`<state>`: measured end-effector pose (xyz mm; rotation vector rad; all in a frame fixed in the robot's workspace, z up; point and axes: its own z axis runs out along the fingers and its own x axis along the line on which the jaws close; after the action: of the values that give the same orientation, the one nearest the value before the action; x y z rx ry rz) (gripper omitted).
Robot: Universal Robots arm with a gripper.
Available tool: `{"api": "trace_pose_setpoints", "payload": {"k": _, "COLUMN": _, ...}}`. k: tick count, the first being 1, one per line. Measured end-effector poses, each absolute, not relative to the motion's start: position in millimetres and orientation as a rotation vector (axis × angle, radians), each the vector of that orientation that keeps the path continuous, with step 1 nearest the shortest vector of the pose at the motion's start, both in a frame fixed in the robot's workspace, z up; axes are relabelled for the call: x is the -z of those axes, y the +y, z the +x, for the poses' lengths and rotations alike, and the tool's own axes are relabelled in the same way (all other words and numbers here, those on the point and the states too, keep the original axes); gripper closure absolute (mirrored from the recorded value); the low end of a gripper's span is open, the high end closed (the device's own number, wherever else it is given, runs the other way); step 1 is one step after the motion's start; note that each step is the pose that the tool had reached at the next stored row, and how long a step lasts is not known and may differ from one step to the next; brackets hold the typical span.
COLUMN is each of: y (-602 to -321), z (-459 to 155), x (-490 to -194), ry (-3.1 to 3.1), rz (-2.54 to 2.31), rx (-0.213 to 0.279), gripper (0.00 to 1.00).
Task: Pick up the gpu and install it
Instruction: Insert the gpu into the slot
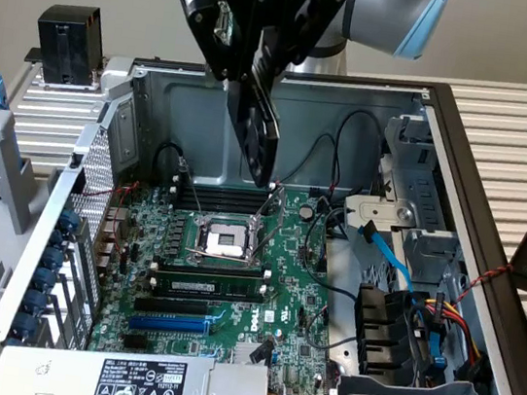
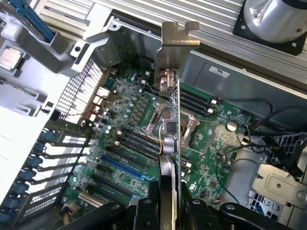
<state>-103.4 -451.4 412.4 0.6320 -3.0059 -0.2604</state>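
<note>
Exterior view, upper centre: the gripper (image 1: 251,58) is clamping the gpu (image 1: 257,138) edge-down over the motherboard (image 1: 291,280); it hangs clear of the blue slot (image 1: 172,323).

The hand (image 1: 250,68) hangs over the open computer case (image 1: 183,108) and grips the gpu (image 1: 261,133) by its upper end, as far as the dark fingers can be made out. The card hangs edge-on and slightly tilted, its lower end above the far part of the green motherboard (image 1: 280,288), near the silver CPU socket (image 1: 226,241). A blue cable (image 1: 388,254) runs at the exterior view's right.
</note>
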Motion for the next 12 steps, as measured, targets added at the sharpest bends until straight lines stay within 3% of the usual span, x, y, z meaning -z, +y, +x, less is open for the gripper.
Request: {"api": "trace_pose_setpoints", "payload": {"k": 12, "y": -451.4, "z": -103.5, "x": -410.1, "ry": -2.872, "rz": 1.028, "rx": 0.244, "gripper": 0.73}}
